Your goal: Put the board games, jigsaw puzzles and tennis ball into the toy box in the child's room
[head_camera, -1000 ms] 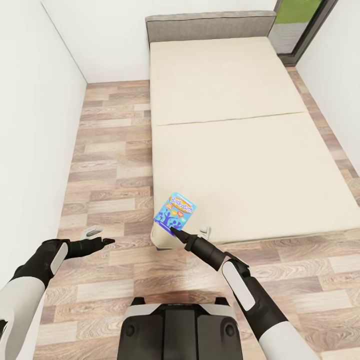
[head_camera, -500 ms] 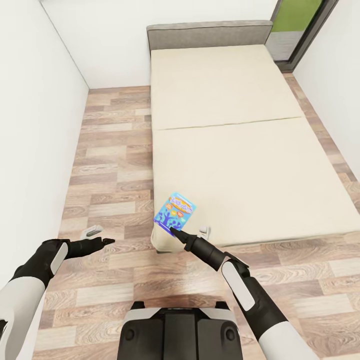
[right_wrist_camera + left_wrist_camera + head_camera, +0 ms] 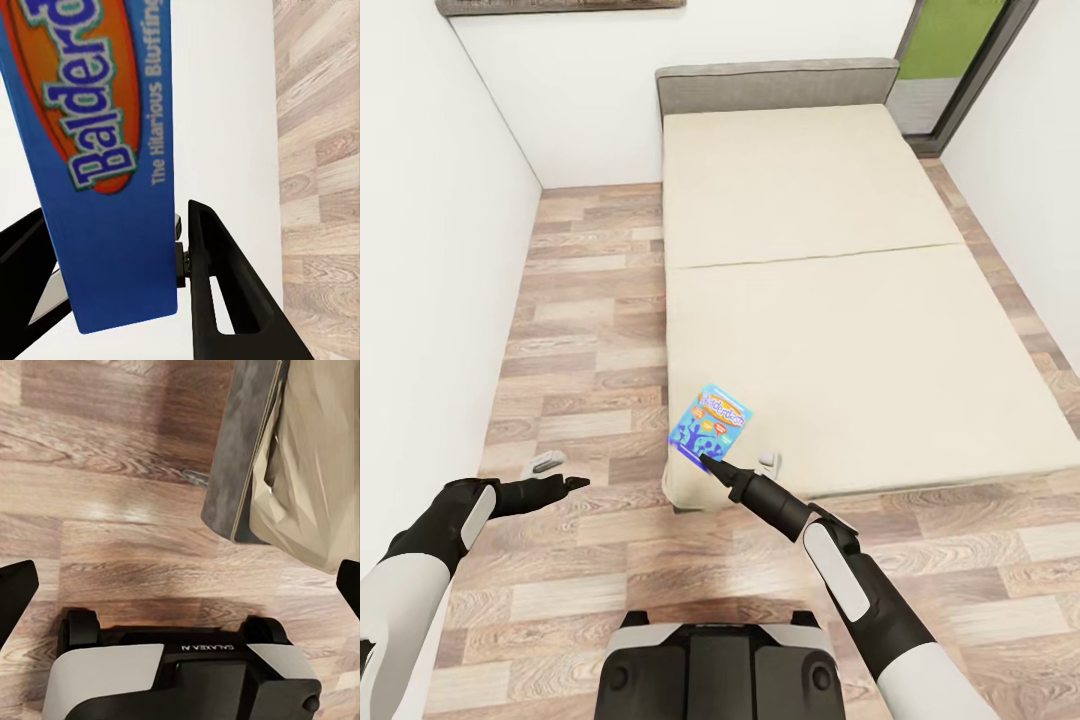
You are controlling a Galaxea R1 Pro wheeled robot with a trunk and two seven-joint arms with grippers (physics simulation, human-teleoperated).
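Note:
A small blue board game (image 3: 711, 423) with an orange "Balderdash" logo is clamped by its lower edge in my right gripper (image 3: 705, 460), over the near left corner of the bed (image 3: 840, 330). In the right wrist view the box (image 3: 105, 150) stands on edge between the black fingers (image 3: 217, 285), which are shut on it. My left gripper (image 3: 565, 483) is open and holds nothing, out over the wood floor left of the bed. The left wrist view shows its fingertips (image 3: 15, 592) wide apart above the floor beside the bed's corner (image 3: 300, 457). The table and the toy box are out of view.
The beige mattress has a grey headboard (image 3: 775, 85) at the far end. A white wall (image 3: 420, 300) runs along the left, with a strip of plank floor (image 3: 580, 330) between it and the bed. A dark-framed window (image 3: 950, 60) is at the far right. My base (image 3: 710, 670) is below.
The whole picture has shifted: the bed has slid down, so the camera has tilted up. Both grippers and the blue game keep their places in the view.

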